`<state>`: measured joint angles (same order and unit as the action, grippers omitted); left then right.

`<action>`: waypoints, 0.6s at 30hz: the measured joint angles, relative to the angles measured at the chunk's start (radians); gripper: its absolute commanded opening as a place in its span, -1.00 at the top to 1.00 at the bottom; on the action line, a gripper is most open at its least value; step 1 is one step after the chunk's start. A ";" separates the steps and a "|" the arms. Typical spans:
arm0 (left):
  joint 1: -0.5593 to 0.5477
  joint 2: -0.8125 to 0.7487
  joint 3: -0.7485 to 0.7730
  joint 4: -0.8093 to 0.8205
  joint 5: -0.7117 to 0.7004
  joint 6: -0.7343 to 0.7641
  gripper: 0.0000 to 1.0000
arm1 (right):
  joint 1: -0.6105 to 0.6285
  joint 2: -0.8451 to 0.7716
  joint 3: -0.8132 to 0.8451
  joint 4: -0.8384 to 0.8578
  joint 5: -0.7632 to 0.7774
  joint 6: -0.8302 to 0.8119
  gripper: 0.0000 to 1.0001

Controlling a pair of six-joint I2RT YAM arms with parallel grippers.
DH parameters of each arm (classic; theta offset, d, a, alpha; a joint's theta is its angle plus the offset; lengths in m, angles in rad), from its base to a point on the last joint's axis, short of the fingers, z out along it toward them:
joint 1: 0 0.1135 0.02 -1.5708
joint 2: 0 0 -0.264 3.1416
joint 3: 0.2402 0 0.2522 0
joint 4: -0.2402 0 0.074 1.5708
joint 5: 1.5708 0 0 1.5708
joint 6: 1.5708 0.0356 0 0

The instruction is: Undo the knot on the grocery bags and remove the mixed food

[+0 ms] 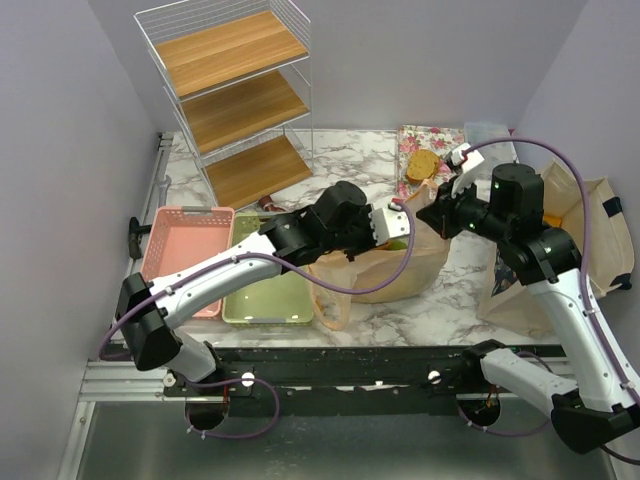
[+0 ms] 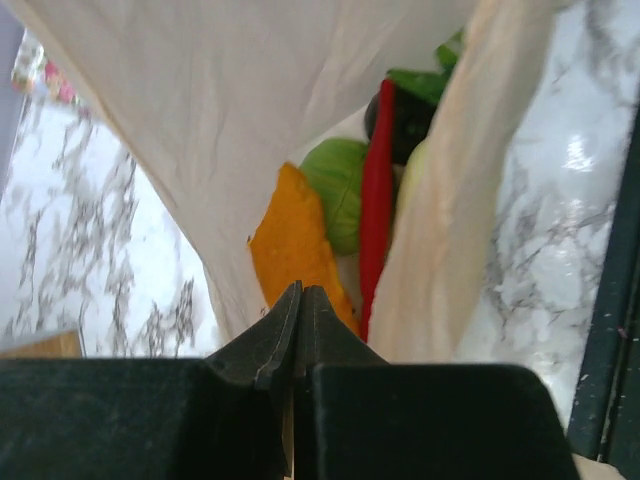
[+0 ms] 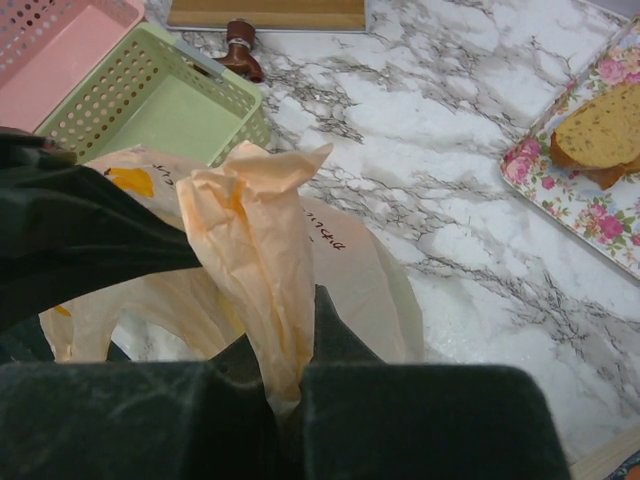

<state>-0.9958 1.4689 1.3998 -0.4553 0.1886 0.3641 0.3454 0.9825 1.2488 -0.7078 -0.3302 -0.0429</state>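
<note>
**R gripper pinching grocery bag at frame ctr**

Grocery bag (image 1: pixel 375 268) is sitting on the marble table (image 1: pixel 468 288) at ctr of the top view, just right of the green basket (image 1: pixel 268 298), w/ the pink basket (image 1: pixel 185 248) further left. L gripper (image 2: pixel 299 312) is reaching in from the left at the bag's mouth. Its jaws are pressing together, tips meeting on nothing at bottom ctr of its wrist view, so it isn't holding the bag's edge. Bag is gaping open there: orange packet (image 2: pixel 292 250), green round veg (image 2: pixel 340 190), red chilli (image 2: pixel 378 200) and a dark ball (image 2: pixel 405 125) are lying inside, crowding against each other. R gripper (image 3: pixel 288 378) is clamping narrow on a twisted tan handle strip that is sticking up twd mid-frame in its view. Bread slice (image 3: pixel 600 130) is lying on the floral tray (image 3: pixel 585 200) at upper right, well apart from the bag. Canvas tote (image 1: pixel 590 235) is standing at the right edge of the top view, wire shelf rack (image 1: pixel 235 90) at upper left.
</note>
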 measured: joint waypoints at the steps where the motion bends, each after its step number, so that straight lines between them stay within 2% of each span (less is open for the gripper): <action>1: 0.001 0.012 -0.001 0.001 -0.026 0.002 0.73 | -0.002 -0.002 0.000 -0.001 0.002 0.001 0.99; 3: 0.010 0.028 -0.016 -0.003 -0.085 0.008 0.40 | -0.008 -0.008 0.001 -0.002 0.019 0.002 0.99; 5: 0.027 0.004 -0.092 0.002 -0.097 0.029 -0.10 | -0.015 -0.014 0.001 -0.007 0.053 0.001 0.99; 8: 0.076 -0.115 -0.291 -0.044 -0.060 0.078 -0.26 | -0.025 -0.029 0.001 -0.021 0.108 0.001 0.99; 11: 0.126 -0.233 -0.405 -0.121 -0.006 0.145 -0.41 | -0.027 -0.050 0.001 -0.037 0.176 -0.002 0.99; 14: 0.161 -0.294 -0.435 -0.161 0.033 0.192 -0.51 | -0.031 -0.061 0.001 -0.037 0.214 -0.002 0.99; 16: 0.164 -0.297 -0.428 -0.159 0.040 0.214 -0.65 | -0.034 -0.062 0.001 -0.034 0.241 -0.002 0.99; 18: 0.164 -0.277 -0.392 -0.168 0.040 0.224 -0.69 | -0.040 -0.050 0.014 -0.035 0.259 -0.002 0.99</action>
<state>-0.8314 1.1919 1.0077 -0.6231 0.2287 0.5877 0.3054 0.9329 1.2629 -0.7425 -0.0715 -0.0448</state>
